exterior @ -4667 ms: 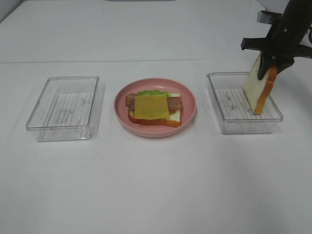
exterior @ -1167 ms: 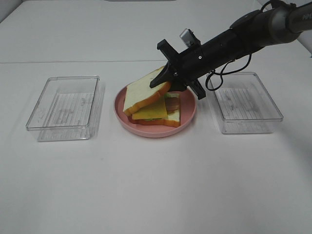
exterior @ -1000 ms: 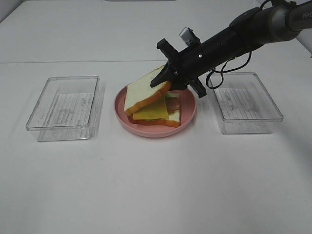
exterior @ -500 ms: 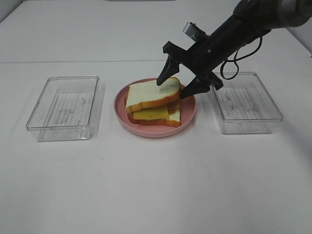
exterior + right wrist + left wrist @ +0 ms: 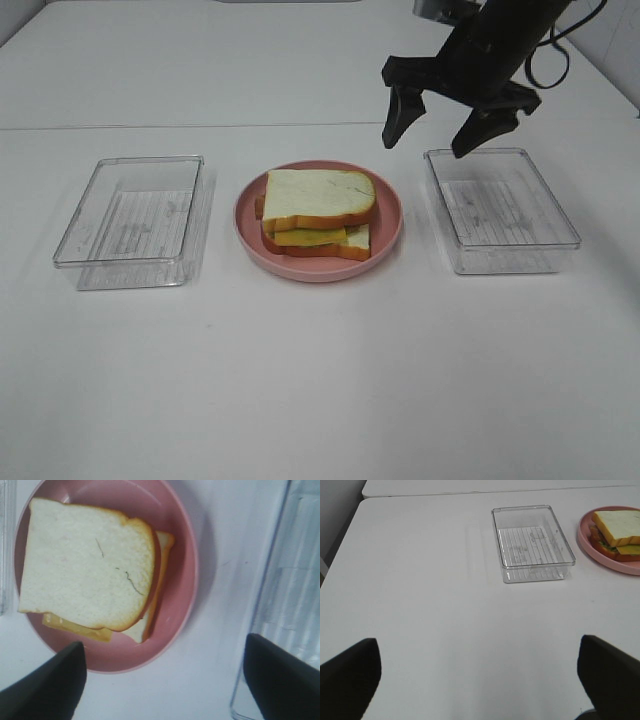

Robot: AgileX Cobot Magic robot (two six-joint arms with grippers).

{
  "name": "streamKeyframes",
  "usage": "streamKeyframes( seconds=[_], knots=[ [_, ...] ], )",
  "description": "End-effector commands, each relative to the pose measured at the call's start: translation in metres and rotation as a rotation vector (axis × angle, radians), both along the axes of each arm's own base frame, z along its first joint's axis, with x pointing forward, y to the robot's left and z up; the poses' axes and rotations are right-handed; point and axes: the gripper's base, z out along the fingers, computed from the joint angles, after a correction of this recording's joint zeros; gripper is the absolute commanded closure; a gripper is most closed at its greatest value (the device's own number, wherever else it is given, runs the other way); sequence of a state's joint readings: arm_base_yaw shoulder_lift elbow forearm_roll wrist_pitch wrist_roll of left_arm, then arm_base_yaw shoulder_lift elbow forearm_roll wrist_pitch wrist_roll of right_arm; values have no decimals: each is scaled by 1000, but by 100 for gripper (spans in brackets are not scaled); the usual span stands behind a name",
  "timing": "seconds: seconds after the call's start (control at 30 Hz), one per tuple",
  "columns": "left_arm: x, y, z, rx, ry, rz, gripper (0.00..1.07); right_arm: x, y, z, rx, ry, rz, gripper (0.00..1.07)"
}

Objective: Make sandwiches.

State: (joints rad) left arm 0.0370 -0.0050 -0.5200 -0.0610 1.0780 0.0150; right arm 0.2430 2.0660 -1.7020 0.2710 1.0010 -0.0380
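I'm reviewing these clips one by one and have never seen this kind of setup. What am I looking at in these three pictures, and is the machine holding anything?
This is a two-armed robot at a white table. One picture comes from a camera mounted high above; the other two come from cameras on each arm's wrist, looking past the gripper tips.

On the table sits a pink plate with a toy sandwich: a bread slice on top, yellow cheese peeking out under it, another slice at the bottom. A clear tray lies on each side of the plate, the other one to the right; both look empty.

The right gripper hangs above the table between plate and right tray, jaws open, holding nothing. The left gripper shows only in its own wrist view, as two dark tips wide apart, also holding nothing.
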Motion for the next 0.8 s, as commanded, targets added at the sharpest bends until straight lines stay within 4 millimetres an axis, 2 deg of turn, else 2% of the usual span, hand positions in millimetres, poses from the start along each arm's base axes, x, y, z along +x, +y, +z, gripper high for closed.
streamKeyframes(
  seconds=[0.03, 0.17, 0.27, 0.33, 0.37, 0.43, 0.47, 0.5, 0.57, 0.6, 0.63, 0.67, 0.73, 0.77, 0.8],
  knots=[
    [-3, -1, -1, -8, -20, -1, 7, -2, -6, 16, -62, -35, -11, 19],
    [-3, -1, -1, -8, -20, -1, 7, -7, -20, 27, -199, 22, -56, 19],
    [-3, -1, -1, -8, -20, -1, 7, -8, -25, 27, -242, 42, -63, 19],
    [-3, -1, -1, -8, -20, -1, 7, -8, -41, 26, -274, 71, -93, 19],
    [-3, -1, -1, -8, -20, -1, 7, -8, -41, 26, -274, 71, -93, 19],
    [-3, -1, -1, -8, -20, -1, 7, -5, -66, 26, -268, 99, -151, 19],
    [-3, -1, -1, -8, -20, -1, 7, -5, -66, 26, -268, 99, -151, 19],
    [-3, -1, -1, -8, -20, -1, 7, -8, -84, 30, -277, 131, -184, 19],
    [-3, -1, -1, -8, -20, -1, 7, -10, -90, 32, -279, 146, -193, 19],
    [-3, -1, -1, -8, -20, -1, 7, -15, -100, 41, -280, 161, -206, 20],
    [-3, -1, -1, -8, -20, -1, 7, -15, -100, 41, -280, 161, -206, 20],
    [-3, -1, -1, -8, -20, -1, 7, -24, -102, 55, -285, 138, -199, 20],
    [-3, -1, -1, -8, -20, -1, 7, -30, -102, 60, -288, 132, -200, 20],
    [-3, -1, -1, -8, -20, -1, 7, -49, -102, 76, -281, 102, -200, 21],
    [-3, -1, -1, -8, -20, -1, 7, -49, -102, 76, -281, 102, -200, 21]
  ],
)
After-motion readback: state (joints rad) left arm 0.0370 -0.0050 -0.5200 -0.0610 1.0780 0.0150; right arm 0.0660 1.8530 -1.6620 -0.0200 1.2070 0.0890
